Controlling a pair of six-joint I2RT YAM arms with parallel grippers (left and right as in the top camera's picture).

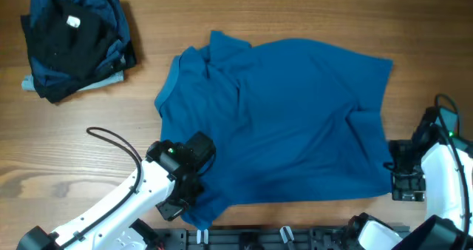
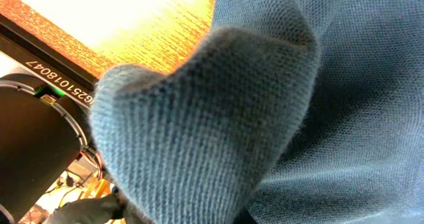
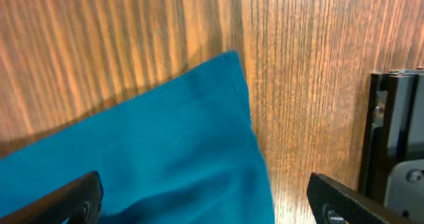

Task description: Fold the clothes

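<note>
The clothes [image 1: 281, 117], a medium-blue polo shirt, lie spread across the middle of the wooden table with the collar to the left. My left gripper [image 1: 188, 194] sits at the shirt's near-left corner, shut on a bunched fold of the fabric [image 2: 199, 118] that fills the left wrist view and hides the jaws. My right gripper [image 1: 405, 177] is at the shirt's near-right corner. It stands open [image 3: 202, 204], its two dark fingertips [image 3: 66, 201] straddling the corner of the cloth [image 3: 146, 151], which lies flat on the wood.
A pile of dark garments [image 1: 74, 39], with a black one bearing a white label on top, lies at the far left. A black cable [image 1: 111, 139] loops beside the left arm. A black rail [image 1: 295, 239] runs along the table's near edge, and passes near my right gripper.
</note>
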